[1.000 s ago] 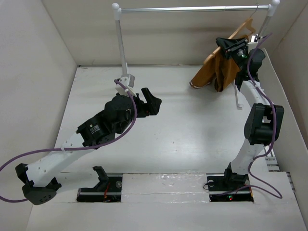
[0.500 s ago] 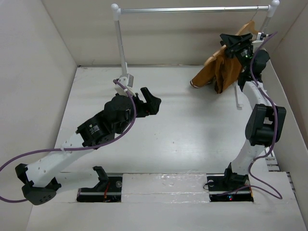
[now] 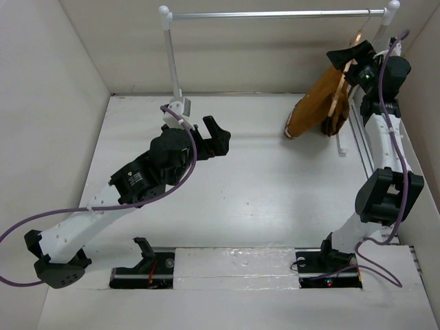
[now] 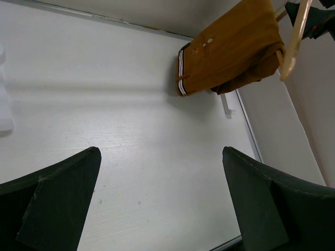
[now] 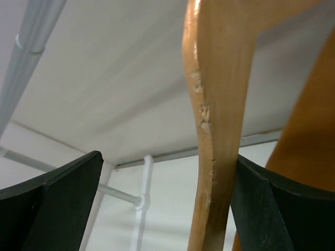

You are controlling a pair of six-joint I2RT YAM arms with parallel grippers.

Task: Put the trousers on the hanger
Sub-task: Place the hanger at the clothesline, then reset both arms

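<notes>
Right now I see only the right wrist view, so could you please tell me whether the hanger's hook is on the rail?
Observer: From above, on the hanger, the hook reaches up to the silver rail near its right end.
Operator: Are the trousers on it?
Observer: Yes, the trousers hang draped over it.
Operator: And the left arm?
Observer: The left gripper is open and empty, well to the left of them.

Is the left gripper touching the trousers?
Apart. The top view shows the left gripper with bare table between it and the trousers far right.
</notes>
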